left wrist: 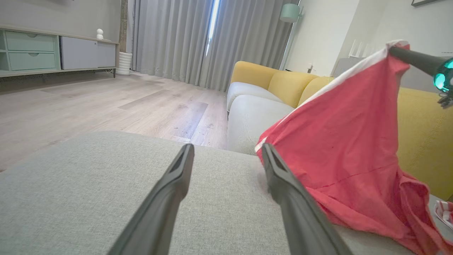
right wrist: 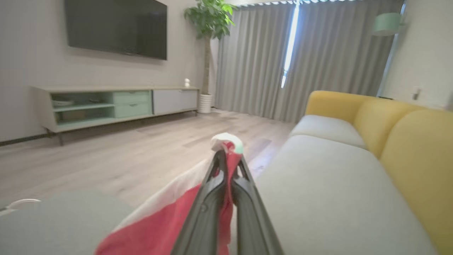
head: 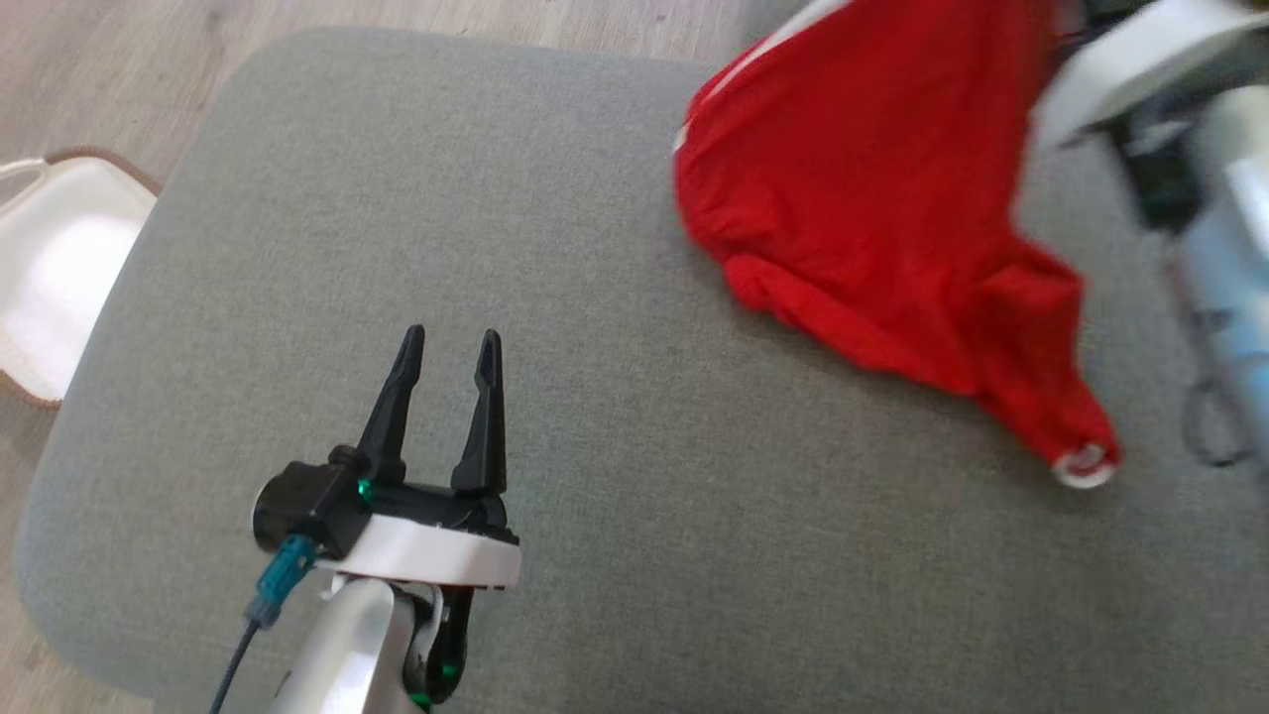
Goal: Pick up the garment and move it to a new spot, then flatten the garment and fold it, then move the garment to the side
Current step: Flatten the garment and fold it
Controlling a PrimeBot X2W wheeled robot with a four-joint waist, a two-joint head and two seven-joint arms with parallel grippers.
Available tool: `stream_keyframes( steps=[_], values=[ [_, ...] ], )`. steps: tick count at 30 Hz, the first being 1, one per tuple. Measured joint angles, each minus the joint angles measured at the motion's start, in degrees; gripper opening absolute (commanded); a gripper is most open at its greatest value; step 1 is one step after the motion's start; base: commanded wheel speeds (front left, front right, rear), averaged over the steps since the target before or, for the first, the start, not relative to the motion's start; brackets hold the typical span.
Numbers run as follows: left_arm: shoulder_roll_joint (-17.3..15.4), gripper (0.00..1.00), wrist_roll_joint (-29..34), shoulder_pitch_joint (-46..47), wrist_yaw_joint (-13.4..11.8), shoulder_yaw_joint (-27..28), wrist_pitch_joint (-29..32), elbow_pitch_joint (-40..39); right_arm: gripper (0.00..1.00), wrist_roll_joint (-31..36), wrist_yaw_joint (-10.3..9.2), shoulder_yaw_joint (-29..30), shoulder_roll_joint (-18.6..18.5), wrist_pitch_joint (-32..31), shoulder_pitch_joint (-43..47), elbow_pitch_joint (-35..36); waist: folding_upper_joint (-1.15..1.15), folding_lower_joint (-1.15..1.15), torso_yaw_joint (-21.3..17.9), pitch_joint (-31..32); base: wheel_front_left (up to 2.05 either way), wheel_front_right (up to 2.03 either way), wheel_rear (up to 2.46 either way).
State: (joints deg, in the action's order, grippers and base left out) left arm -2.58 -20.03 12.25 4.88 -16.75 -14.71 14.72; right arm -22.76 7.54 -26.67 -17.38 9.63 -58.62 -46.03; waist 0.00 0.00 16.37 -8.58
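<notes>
Pale tray on wood floor, off grey ottoman's left edge; yellow sofa beyond. Red garment trails on ottoman's far right, white-trimmed edge pinched in right gripper. Left gripper over ottoman's near left, fingers spread.

The left gripper has two long, tapered black fingers on a black body with a small green indicator light, mounted to a white ring-shaped flange and a pale silver-grey forearm. A teal connector with a thin dark cable plugs into the round black housing at the body's side. The right arm, blurred in the head view, shows a white collar, a dark body and a pale blue-grey casing with a thin dark cable loop; its wrist carries a teal-green light.
</notes>
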Motion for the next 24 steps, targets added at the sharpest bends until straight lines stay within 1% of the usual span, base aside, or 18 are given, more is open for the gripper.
stream_keyframes(
  steps=[5, 6, 7, 8, 9, 12, 14, 16, 20, 24],
  values=[
    [0.0, 1.0, -0.07, 0.04, 0.15, -0.34, 0.0, -0.18, 0.0, 3.92, 0.0, 7.6, -6.79, 0.23, -2.38, -9.78, 0.0, 0.0, 0.84, -1.92, 0.0, 0.0, 0.0],
    [0.0, 1.0, -0.07, 0.07, 0.15, -0.52, 0.0, -0.18, 0.02, 4.71, 0.0, 9.2, -7.76, 0.53, -2.93, -11.96, 0.0, 0.01, 0.94, -2.37, 0.0, 0.0, 0.0],
    [0.0, 1.0, -0.07, 0.13, 0.16, -0.75, 0.0, -0.2, 0.02, 5.64, 0.0, 10.81, -8.78, 0.54, -3.59, -14.24, 0.0, 0.01, 1.03, -2.84, 0.0, 0.0, 0.0],
    [0.0, 1.0, -0.07, 0.19, 0.16, -1.03, 0.0, -0.21, 0.64, 6.92, 0.0, 12.16, -9.77, 0.52, -4.46, -16.7, 0.0, 0.01, 1.09, -3.33, 0.0, 0.0, 0.0],
    [0.0, 1.0, -0.08, 0.31, 0.16, -1.4, 0.0, -0.23, 1.0, 8.24, 0.0, 13.65, -10.68, 0.45, -5.34, -19.13, 0.0, 0.01, 1.13, -3.81, 0.0, 0.0, 0.0],
    [0.01, 1.0, -0.09, 0.86, 0.16, -2.03, 0.0, -0.27, 1.0, 10.13, 0.0, 19.02, -12.12, 1.07, -7.9, -24.7, 0.0, 0.01, 1.15, -5.16, 0.0, 0.0, 0.0],
    [0.01, 1.0, -0.09, 1.52, 0.14, -2.18, 0.0, -0.3, 1.0, 11.95, 0.0, 20.54, -11.91, 2.15, -8.84, -25.97, 0.0, 0.01, 0.99, -5.85, 0.0, 0.0, 0.0],
    [0.02, 1.0, -0.09, 2.2, 0.09, -2.15, 0.0, -0.38, 1.0, 13.36, 0.0, 21.05, -10.04, 3.01, -8.99, -26.13, 0.0, 0.01, 0.48, -6.3, 0.0, 0.0, 0.0],
    [0.03, 1.0, -0.07, 2.89, 0.09, -1.87, 0.01, -0.37, 1.0, 14.78, 0.0, 20.24, -4.75, 4.17, -8.56, -25.01, 0.0, 0.01, -1.19, -6.43, 0.0, 0.0, 0.0],
    [0.07, 1.0, 0.11, 2.88, 0.1, -0.31, 0.0, -0.66, 1.0, 14.3, 0.0, 17.39, -0.64, 4.75, -6.16, -18.76, 0.0, 0.01, -3.5, -5.89, 0.0, 0.0, 0.0]
  ],
)
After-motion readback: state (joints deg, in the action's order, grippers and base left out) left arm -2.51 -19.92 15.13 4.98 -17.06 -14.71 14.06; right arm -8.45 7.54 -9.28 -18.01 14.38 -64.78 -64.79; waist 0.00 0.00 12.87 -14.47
